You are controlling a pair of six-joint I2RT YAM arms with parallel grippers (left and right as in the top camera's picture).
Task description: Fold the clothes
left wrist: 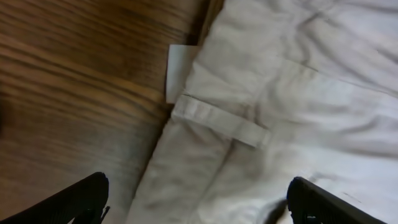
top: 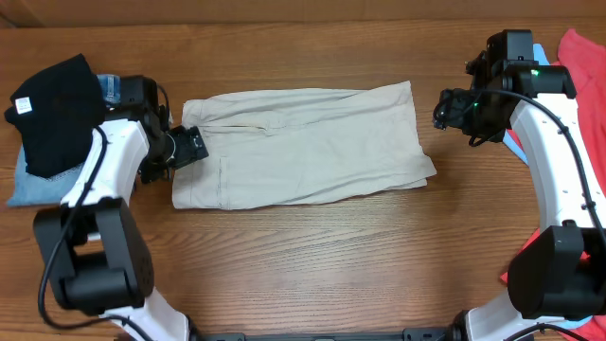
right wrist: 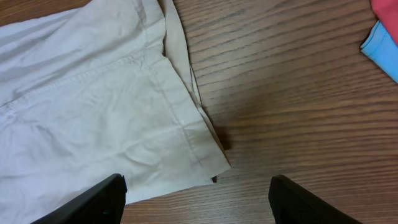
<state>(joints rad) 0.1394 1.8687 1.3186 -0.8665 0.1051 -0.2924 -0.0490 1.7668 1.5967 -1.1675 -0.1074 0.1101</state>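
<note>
A brown wooden surface (top: pixel 303 275) fills the overhead view, and the trousers (top: pixel 303 147) lie flat at its middle, folded into a broad, roughly rectangular beige bundle. Their long axis runs side to side between the two arms, with the far edge rising slightly toward the right arm's side. The waistband end points at the left arm and the leg hems point at the right arm. The white left arm curves in from the near edge, and its left gripper (top: pixel 194 147) sits at the waistband end with its fingers spread wide apart. In the left wrist view the cloth lies below the fingers and nothing is pinched between them. The right gripper (top: pixel 443 109) hangs just beyond the hem end, jaws likewise apart and holding nothing, with bare wood and the hem corner (right wrist: pixel 208 158) under it. Beside the left arm a black garment (top: pixel 57 109) lies on a pale blue cloth (top: pixel 38 185). Beside the right arm lie a red cloth (top: pixel 582 57) and a light blue cloth (right wrist: pixel 379 50). At the waistband a belt loop (left wrist: pixel 224 121) lies slanted across the fabric, and a small white label (left wrist: pixel 177 71) pokes out past the edge onto the wood.
</note>
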